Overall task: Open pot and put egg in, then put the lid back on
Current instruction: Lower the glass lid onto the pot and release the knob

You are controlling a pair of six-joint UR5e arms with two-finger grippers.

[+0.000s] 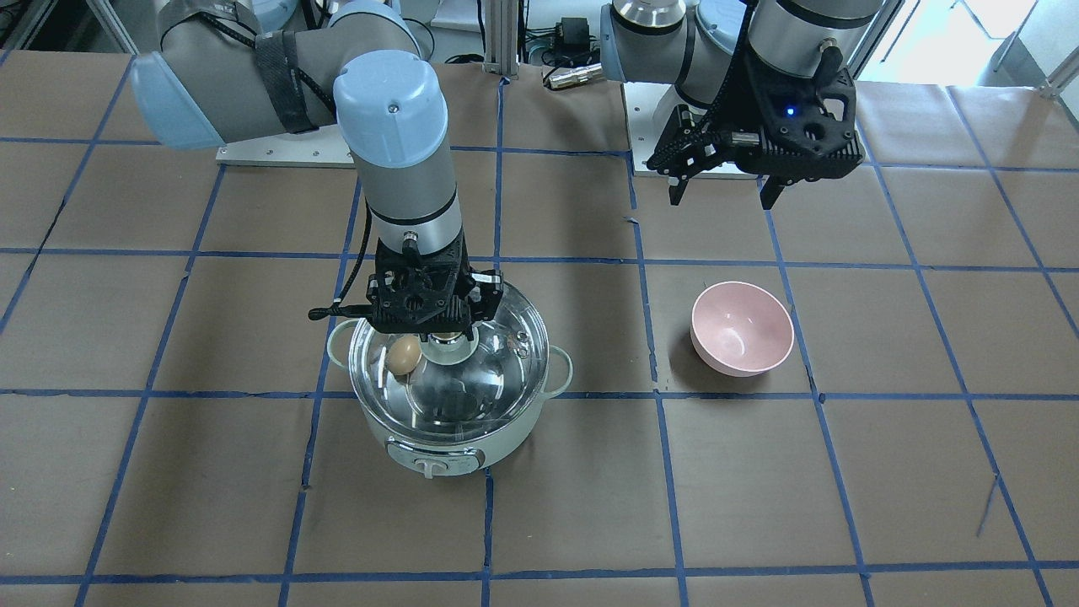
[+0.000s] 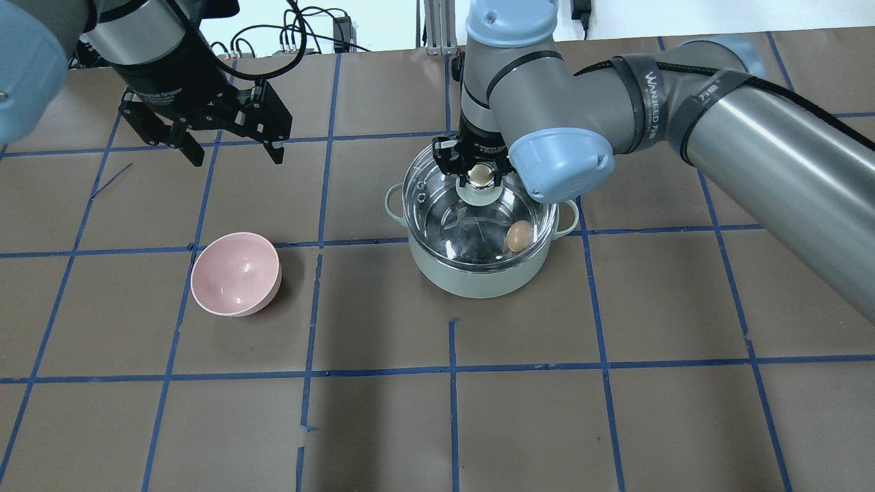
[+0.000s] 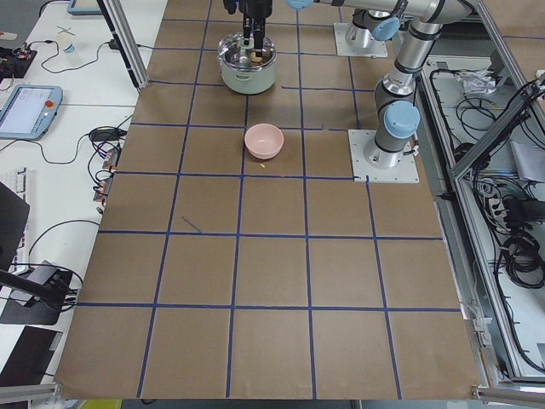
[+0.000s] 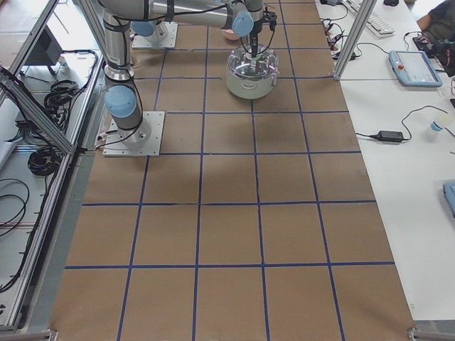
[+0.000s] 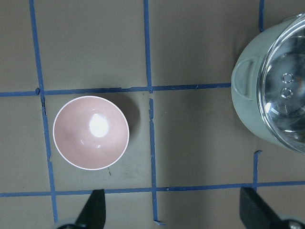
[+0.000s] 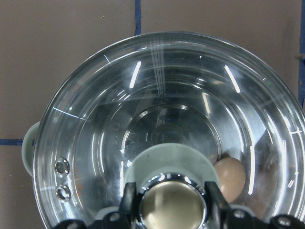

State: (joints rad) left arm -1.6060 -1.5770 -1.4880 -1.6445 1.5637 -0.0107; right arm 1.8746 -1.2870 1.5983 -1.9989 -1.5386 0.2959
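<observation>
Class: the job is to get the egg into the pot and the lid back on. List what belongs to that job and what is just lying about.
Part of the job: pot; egg, inside the pot; lid, over the pot; right gripper, opening at the lid's knob.
Just lying about: pink bowl, empty, apart from the pot; left gripper, open, holding nothing.

Mint-green pot (image 2: 478, 281), light-brown egg (image 2: 518, 236), clear glass lid (image 2: 437, 205), pink bowl (image 2: 236, 273), brown table (image 2: 615, 424) gridded blue
</observation>
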